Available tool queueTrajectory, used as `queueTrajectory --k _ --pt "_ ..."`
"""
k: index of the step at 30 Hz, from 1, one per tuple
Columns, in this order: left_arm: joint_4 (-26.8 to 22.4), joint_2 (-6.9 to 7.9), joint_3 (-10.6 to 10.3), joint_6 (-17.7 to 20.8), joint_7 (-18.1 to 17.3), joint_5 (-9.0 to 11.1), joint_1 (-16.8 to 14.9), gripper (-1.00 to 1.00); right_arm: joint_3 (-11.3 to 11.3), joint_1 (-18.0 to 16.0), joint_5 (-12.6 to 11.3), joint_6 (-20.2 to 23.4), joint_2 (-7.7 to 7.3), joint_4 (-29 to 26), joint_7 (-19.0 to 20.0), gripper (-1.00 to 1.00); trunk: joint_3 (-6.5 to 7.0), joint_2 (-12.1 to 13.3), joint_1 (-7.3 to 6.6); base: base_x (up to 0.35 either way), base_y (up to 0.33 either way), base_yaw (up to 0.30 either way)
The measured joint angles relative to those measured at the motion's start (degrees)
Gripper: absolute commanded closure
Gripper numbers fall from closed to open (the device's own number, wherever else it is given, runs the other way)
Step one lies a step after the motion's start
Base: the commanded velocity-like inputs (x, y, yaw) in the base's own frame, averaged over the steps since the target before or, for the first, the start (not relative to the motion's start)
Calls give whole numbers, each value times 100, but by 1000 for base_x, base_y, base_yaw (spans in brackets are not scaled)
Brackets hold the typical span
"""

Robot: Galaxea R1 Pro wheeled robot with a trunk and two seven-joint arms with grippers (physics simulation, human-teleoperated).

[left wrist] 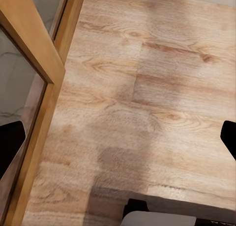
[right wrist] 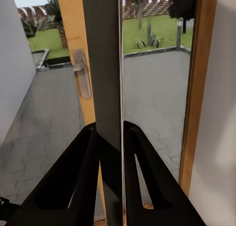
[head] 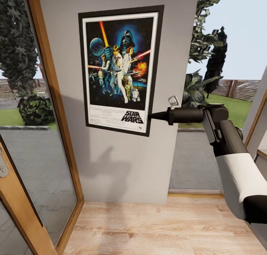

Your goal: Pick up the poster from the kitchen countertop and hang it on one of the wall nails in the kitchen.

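Note:
The poster, with its black frame, white border and Star Wars artwork, is held in the air in front of the light grey wall, slightly tilted. My right gripper reaches in from the right and is shut on the poster's lower right edge. Seen from the right wrist, the poster appears edge-on as a dark strip pinched between the two black fingers, with the right gripper around it. My left gripper hangs open over the wooden floor with nothing in it. No wall nail can be seen, and the kitchen countertop is out of view.
A wood-framed glass door stands just left of the wall strip, its handle showing in the right wrist view. Glazing to a paved garden lies to the right. Light wood floor spreads below.

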Motion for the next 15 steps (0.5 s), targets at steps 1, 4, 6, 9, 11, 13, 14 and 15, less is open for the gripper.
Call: queueTrajectory --k 1,4,6,9,11,13,14,15 --pt "0 0 0 0 0 0 0 -100 1 0 0 0 0 0 1 100 0 0 0 0 0 0" --pt "0 0 -1 -1 0 0 0 -100 4 -1 -2 0 0 0 6 100 0 0 0 0 0 0" --pt "0 0 -1 -2 0 0 0 -100 6 -1 -5 0 0 0 9 100 0 0 0 0 0 0" --pt "0 0 -1 -1 0 0 0 -100 9 -1 -7 0 0 0 12 100 0 0 0 0 0 0" --pt "0 0 0 0 0 0 0 -100 12 -1 -15 0 0 -4 65 100 0 0 0 0 0 0" --pt "0 0 -1 0 0 0 0 -100 13 -1 -13 -4 0 -3 130 100 0 0 0 0 0 0" --pt "0 0 -1 0 0 0 0 -100 13 -1 -12 -6 0 -2 155 100 0 0 0 0 0 0" --pt "0 0 -1 0 0 0 0 -100 14 -1 -11 -8 0 -2 191 100 0 0 0 0 0 0"
